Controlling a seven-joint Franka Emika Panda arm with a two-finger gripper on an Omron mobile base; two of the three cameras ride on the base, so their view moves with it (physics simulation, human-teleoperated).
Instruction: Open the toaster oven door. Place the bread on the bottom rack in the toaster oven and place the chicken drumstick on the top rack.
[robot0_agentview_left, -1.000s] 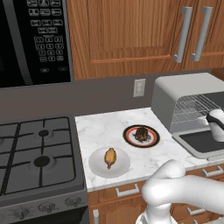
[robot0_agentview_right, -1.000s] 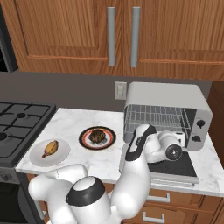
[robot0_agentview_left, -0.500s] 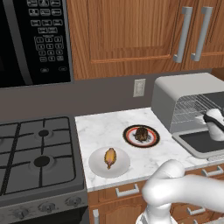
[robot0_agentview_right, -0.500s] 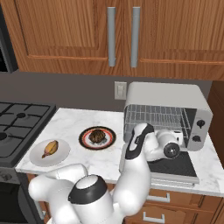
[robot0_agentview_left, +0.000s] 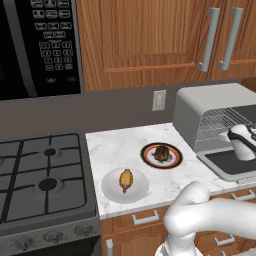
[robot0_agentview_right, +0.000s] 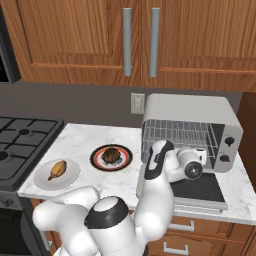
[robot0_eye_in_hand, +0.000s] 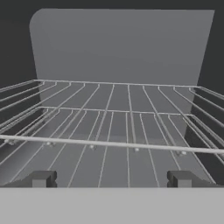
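The silver-grey toaster oven (robot0_agentview_left: 210, 107) (robot0_agentview_right: 192, 107) stands at the counter's right end. Its door (robot0_agentview_left: 231, 165) (robot0_agentview_right: 200, 189) lies folded down flat in front. My gripper (robot0_agentview_left: 237, 135) (robot0_agentview_right: 186, 159) hovers over the door, pointing into the oven mouth. In the hand view the gripper (robot0_eye_in_hand: 111, 179) is open, fingertips (robot0_eye_in_hand: 41, 178) wide apart with nothing between them, facing the wire racks (robot0_eye_in_hand: 113, 143); I cannot tell top rack from bottom rack there. The bread (robot0_agentview_left: 161, 153) (robot0_agentview_right: 111, 156) lies on a dark red-rimmed plate. The chicken drumstick (robot0_agentview_left: 126, 180) (robot0_agentview_right: 57, 169) lies on a white plate.
A gas stove (robot0_agentview_left: 40, 175) borders the marble counter (robot0_agentview_left: 115, 147) on the left, with a black microwave (robot0_agentview_left: 35, 45) above it. Wooden cabinets (robot0_agentview_right: 140, 40) hang over the counter, and an outlet (robot0_agentview_left: 159, 100) sits on the back wall. My arm's elbow (robot0_agentview_right: 155, 190) bulks before the counter edge.
The hand has drifted very slightly left in front of the oven mouth. The door stays down, and both plates with their food have not moved.
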